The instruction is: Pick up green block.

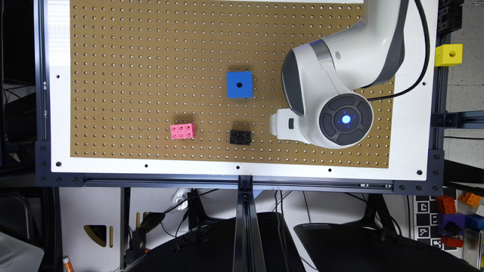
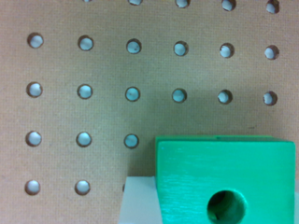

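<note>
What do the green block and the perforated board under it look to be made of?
Green block: probably painted or stained wood, with faint streaks like grain across its matte top face around the round drilled hole; smooth plastic cannot be ruled out. Perforated board: looks like pressed hardboard pegboard, a flat brown, dull, fibrous-looking surface with a regular grid of punched holes.

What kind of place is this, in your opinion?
Probably a robotics lab test bench. A white robot arm reaches over a brown pegboard mounted on a metal frame, with toy blocks such as a blue cube and a green block laid out for picking.
</note>
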Available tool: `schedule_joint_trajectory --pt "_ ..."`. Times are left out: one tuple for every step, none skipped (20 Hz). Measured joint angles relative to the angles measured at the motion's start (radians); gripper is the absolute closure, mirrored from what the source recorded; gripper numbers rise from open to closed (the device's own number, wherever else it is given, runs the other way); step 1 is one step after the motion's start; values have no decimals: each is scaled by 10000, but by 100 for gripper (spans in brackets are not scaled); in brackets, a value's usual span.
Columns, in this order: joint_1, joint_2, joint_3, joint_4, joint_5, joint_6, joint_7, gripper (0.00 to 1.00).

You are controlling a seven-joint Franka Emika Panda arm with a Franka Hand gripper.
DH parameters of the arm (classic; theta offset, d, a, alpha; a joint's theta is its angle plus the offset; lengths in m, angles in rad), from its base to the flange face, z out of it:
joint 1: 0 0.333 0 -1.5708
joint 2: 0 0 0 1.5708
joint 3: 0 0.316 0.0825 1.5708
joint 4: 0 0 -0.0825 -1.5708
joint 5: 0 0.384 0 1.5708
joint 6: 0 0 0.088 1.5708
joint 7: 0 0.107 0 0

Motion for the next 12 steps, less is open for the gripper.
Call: schedule_joint_trajectory --pt "-1 0 1 0 0 0 0 100" --pt "-5 0 4 -1 0 0 -1 100" --pt "-3 -2 -4 -2 -1 -20 0 100" --pt "-4 -7 -18 -2 -2 -43 0 100" --pt "-3 -10 -27 -3 -2 -54 0 100" --pt "-3 -12 -35 -3 -2 -64 0 100" --pt "-3 -12 -37 -3 -2 -68 0 100" --pt "-3 -13 -41 -3 -2 -71 0 100" --pt "-3 -21 -43 -3 -2 -76 0 100" --pt "-4 -49 -47 -5 -2 -91 0 100" --pt "-4 -110 -49 -6 -2 -143 0 100" --pt "-4 -227 -48 -7 -2 -258 1 100"
